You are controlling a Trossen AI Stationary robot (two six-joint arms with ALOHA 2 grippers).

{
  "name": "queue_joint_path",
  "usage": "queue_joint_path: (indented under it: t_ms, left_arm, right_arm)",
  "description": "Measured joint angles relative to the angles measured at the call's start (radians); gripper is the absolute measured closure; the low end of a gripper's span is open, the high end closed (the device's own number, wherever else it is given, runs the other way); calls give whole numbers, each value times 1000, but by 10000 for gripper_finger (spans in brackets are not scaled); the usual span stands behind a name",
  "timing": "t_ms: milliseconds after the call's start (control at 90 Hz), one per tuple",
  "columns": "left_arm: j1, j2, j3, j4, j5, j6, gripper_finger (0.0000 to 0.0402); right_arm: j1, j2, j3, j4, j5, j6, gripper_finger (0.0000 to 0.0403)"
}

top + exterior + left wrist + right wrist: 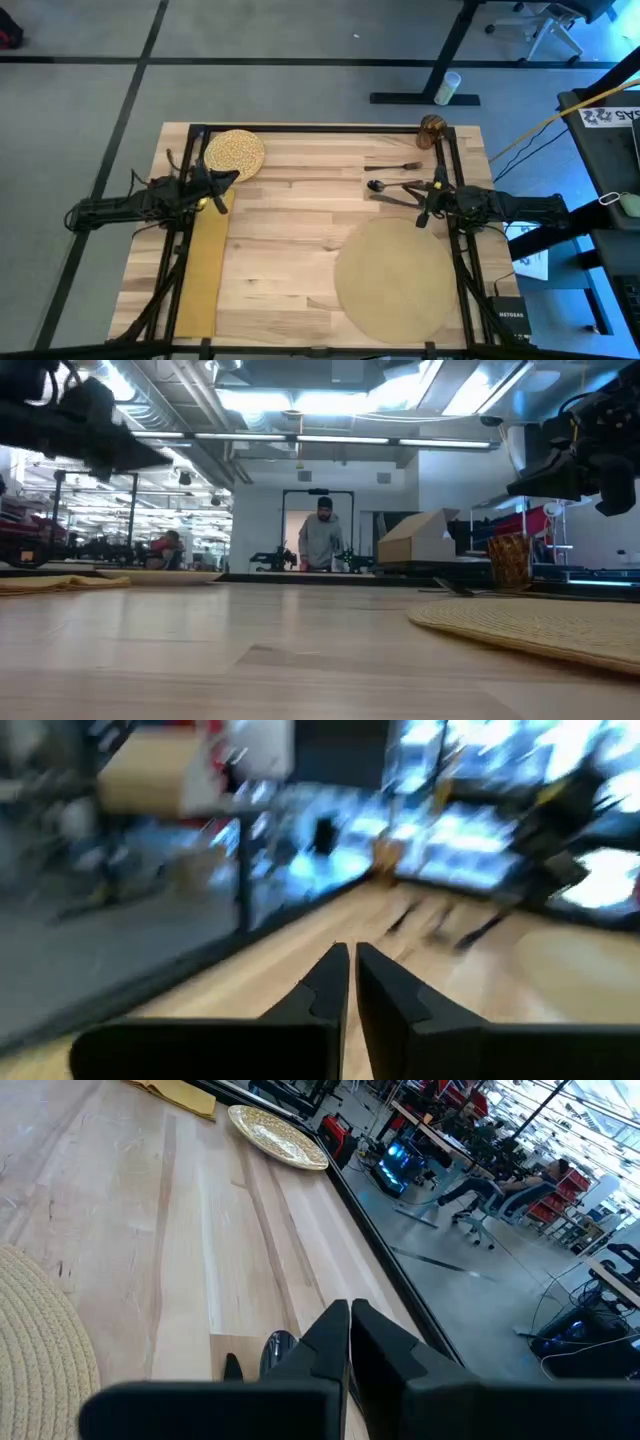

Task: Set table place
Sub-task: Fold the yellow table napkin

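While "NETGEAR" reads on the black box, the plate (235, 153) lies beside the napkin (203, 262)

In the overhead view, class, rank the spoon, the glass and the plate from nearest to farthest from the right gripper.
Measured from the right gripper:
1. Spoon: just beside the gripper, toward the table's far edge.
2. Glass: at the far right corner.
3. Plate: across the table, at the far left corner by the left arm.

A person in a grey top (321, 540) stands far back in the room. A big cardboard box (417, 537) sits to one side. On the grey floor (300, 90) lies a small white cup (447, 88), near an office chair (545, 25).
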Motion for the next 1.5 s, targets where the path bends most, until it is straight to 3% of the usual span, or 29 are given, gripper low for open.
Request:
queue_joint_path:
  t_ms: [144, 356, 567, 744, 889, 1011, 1500]
  left_arm:
    - [0, 71, 111, -70, 92, -19, 401]
    - [0, 320, 344, -232, 228, -34, 401]
    - [-12, 649, 600, -569, 334, -115, 401]
    - [-78, 860, 720, -831, 412, -226, 402]
    - [-142, 983, 740, -1035, 419, -371, 401]
    - [-199, 1064, 728, -1117, 419, -504, 401]
    - [-330, 1337, 713, -1298, 389, -665, 401]
  right_arm:
    - [0, 0, 0, 0, 0, 0, 403]
    - [0, 0, 0, 0, 0, 0, 403]
    - [0, 0, 0, 0, 0, 0, 403]
    - [0, 0, 0, 0, 0, 0, 403]
    - [0, 0, 0, 0, 0, 0, 403]
    - [0, 0, 0, 0, 0, 0, 403]
    - [0, 0, 0, 0, 0, 0, 403]
